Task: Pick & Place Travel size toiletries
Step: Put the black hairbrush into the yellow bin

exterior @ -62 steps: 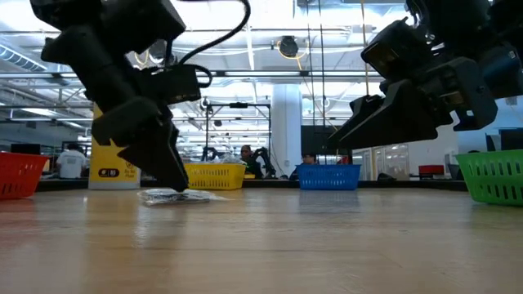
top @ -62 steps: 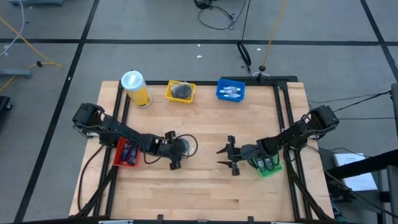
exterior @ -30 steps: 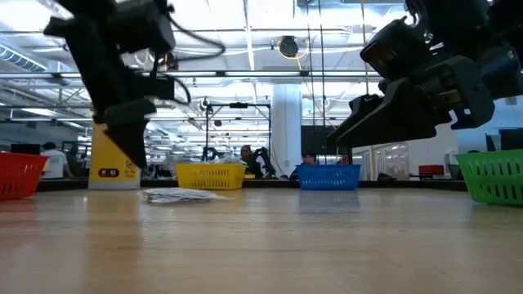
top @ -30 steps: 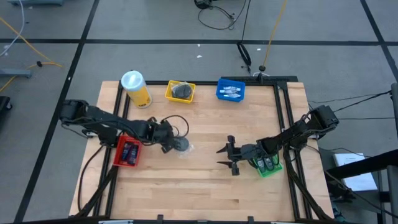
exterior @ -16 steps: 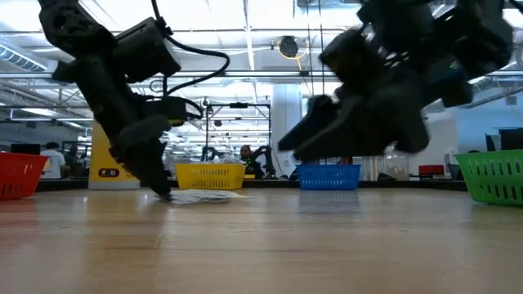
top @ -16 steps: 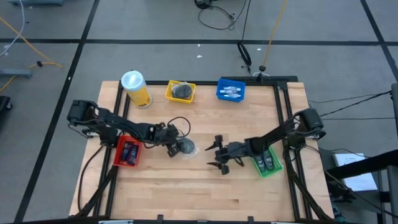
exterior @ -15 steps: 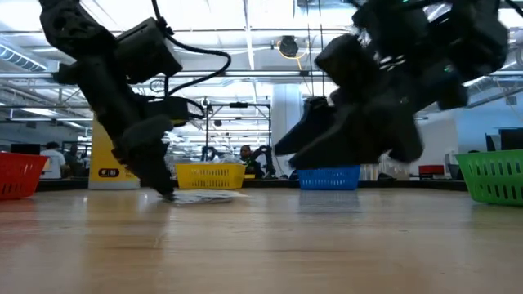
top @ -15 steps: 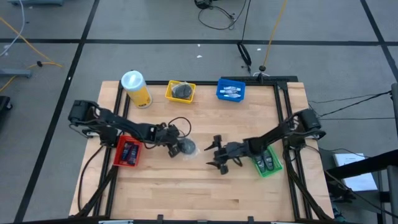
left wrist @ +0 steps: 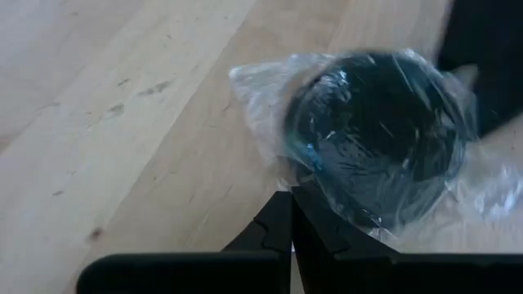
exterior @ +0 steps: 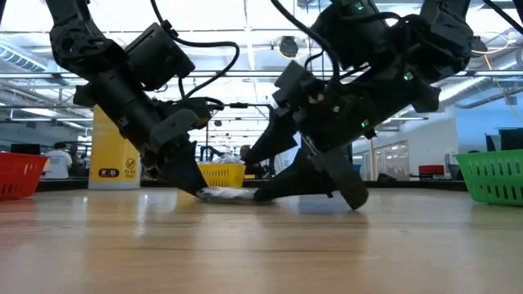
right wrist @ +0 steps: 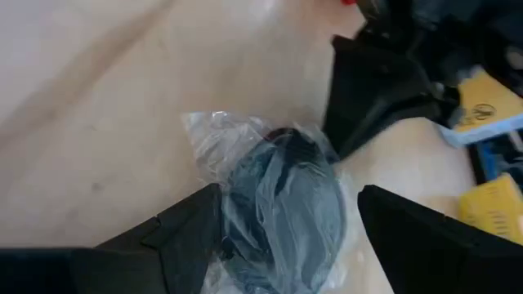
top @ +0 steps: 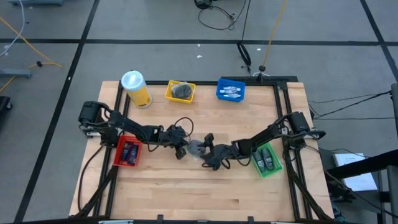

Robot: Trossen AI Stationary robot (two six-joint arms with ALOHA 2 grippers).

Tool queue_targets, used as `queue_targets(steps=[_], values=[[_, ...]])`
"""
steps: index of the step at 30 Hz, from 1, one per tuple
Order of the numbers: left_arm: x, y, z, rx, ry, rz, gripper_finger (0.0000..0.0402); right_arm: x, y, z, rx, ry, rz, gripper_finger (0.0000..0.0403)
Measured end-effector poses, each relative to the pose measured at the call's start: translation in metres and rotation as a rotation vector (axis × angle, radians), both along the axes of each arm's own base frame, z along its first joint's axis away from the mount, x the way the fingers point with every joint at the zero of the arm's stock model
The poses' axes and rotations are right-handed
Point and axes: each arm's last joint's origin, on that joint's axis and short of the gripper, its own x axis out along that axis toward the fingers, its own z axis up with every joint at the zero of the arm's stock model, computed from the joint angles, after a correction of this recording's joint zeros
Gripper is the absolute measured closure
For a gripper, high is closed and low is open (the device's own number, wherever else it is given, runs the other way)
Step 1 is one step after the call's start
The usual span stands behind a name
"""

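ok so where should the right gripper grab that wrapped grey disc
Across the wrapped grey disc itself, from above: it lies flat on the table, between the open right gripper fingers. The left gripper is shut beside its wrapper.

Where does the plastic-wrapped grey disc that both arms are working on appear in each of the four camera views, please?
High view: the wrapped grey disc lies mid-table between the two end effectors.
Low view: a flat crinkled packet on the tabletop, between the arms' tips.
Left wrist view: it fills the upper right, just past the shut fingers.
Right wrist view: centre, between that arm's spread fingers.
Shared landmark: the left end effector, beside the disc.
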Motion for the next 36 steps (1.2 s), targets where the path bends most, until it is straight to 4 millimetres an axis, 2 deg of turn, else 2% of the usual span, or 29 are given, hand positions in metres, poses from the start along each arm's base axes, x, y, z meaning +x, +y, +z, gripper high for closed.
queue_targets(steps=[11, 21, 25, 29, 33, 36], values=[[0.002, -0.008, 0.002, -0.051, -0.035, -0.066, 0.0392, -0.001, 0.002, 0.002, -0.122, 0.001, -0.016, 0.0166], [0.001, -0.016, 0.007, -0.183, -0.043, -0.204, 0.0399, -0.005, 0.018, 0.001, -0.096, -0.011, 0.001, 0.0290], [0.000, -0.018, 0.018, -0.216, -0.077, -0.244, 0.0395, -0.007, 0.022, 0.004, -0.074, -0.011, 0.002, 0.0346], [-0.006, -0.015, 0.032, -0.228, -0.076, -0.266, 0.0371, -0.009, 0.024, 0.009, -0.034, -0.015, -0.003, 0.0392], [-0.024, -0.006, 0.049, -0.214, -0.001, -0.260, 0.0346, -0.015, 0.023, 0.019, 0.046, -0.010, -0.053, 0.0391], [-0.036, -0.001, 0.067, -0.080, -0.017, -0.223, 0.0336, -0.025, 0.017, 0.027, 0.203, -0.028, -0.088, 0.0395]])
